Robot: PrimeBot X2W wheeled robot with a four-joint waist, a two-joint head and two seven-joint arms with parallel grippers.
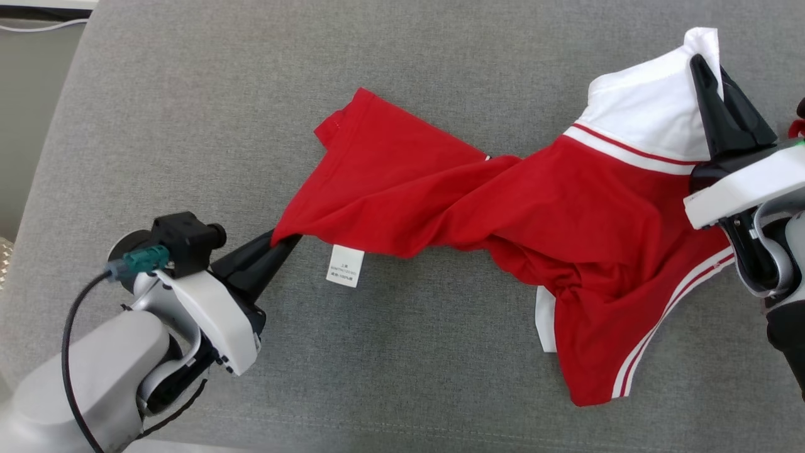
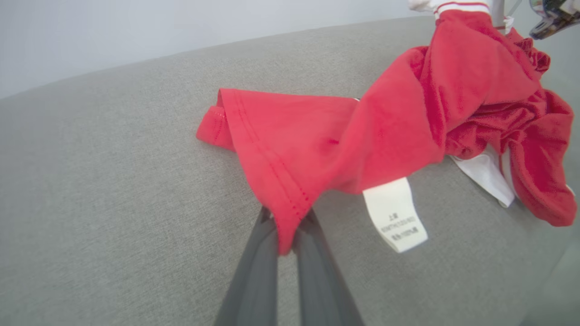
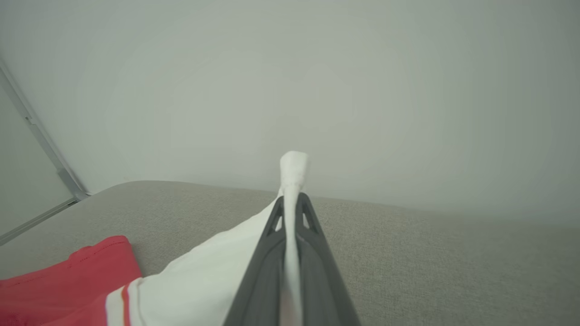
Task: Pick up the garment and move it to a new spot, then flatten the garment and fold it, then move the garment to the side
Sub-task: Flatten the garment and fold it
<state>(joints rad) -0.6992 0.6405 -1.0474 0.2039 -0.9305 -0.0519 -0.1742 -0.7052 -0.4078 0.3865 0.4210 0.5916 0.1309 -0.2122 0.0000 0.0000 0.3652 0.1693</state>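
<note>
A red garment (image 1: 503,214) with a white panel and white stripes is being held between both grippers over a grey padded surface (image 1: 188,94). A red hemmed corner at its left end is being pinched by the left gripper (image 1: 286,242), whose two dark fingers (image 2: 263,271) are being pressed together on the cloth; in the left wrist view the stitched hem is being squeezed right between their tips. The white corner at the far right end is being clamped by the right gripper (image 1: 710,69), and in the right wrist view a small tuft of white fabric is being pushed out past the closed fingertips. The garment is being spread crosswise over the middle and right of the surface, twisted about its middle, with the red body bunching in folds toward the right and a striped edge lying at the lower right. A white care label (image 1: 345,266) is being shown hanging from the lower red edge near the left gripper. Whether the middle of the garment is being lifted clear of the surface cannot be told
</note>
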